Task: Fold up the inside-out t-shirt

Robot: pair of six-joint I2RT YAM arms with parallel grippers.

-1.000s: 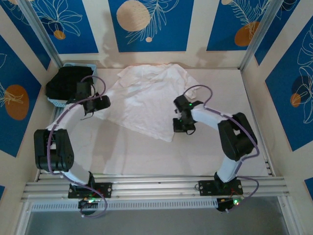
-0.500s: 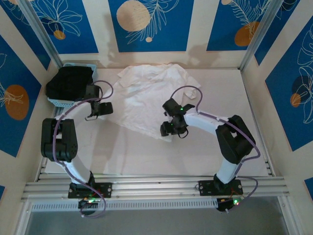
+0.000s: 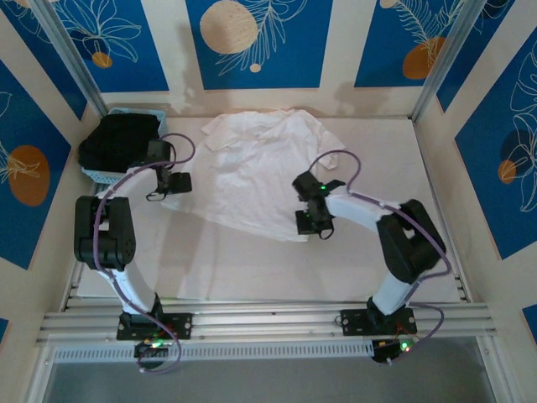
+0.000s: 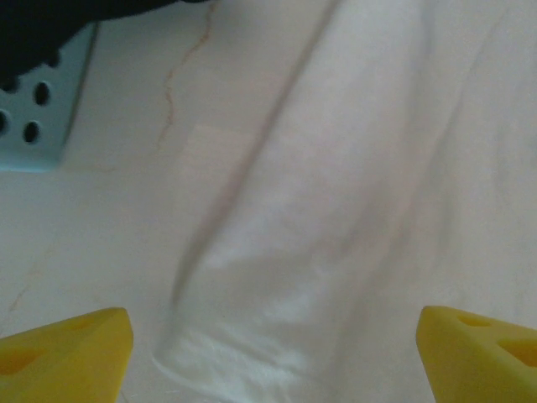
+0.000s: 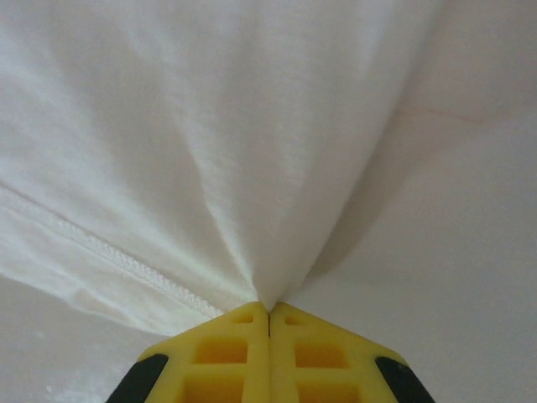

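The inside-out t-shirt (image 3: 252, 164) lies spread, white and rumpled, across the middle and back of the table. My right gripper (image 3: 305, 223) sits at its near right corner. In the right wrist view that gripper (image 5: 268, 309) is shut on a pinch of the t-shirt (image 5: 210, 143) beside the stitched hem. My left gripper (image 3: 172, 185) hovers at the shirt's left edge. In the left wrist view it (image 4: 275, 329) stands open, its yellow fingertips (image 4: 75, 344) wide apart over a fold of the t-shirt (image 4: 336, 210), holding nothing.
A light blue basket (image 3: 99, 173) with a black garment (image 3: 122, 138) in it stands at the back left, close to my left arm; its perforated wall (image 4: 38, 117) shows in the left wrist view. Bare table (image 3: 252, 269) lies in front of the shirt.
My right gripper swung left to the shirt's near corner, then came back right, and the cloth spread wider. My left arm's elbow moved slightly to the right.
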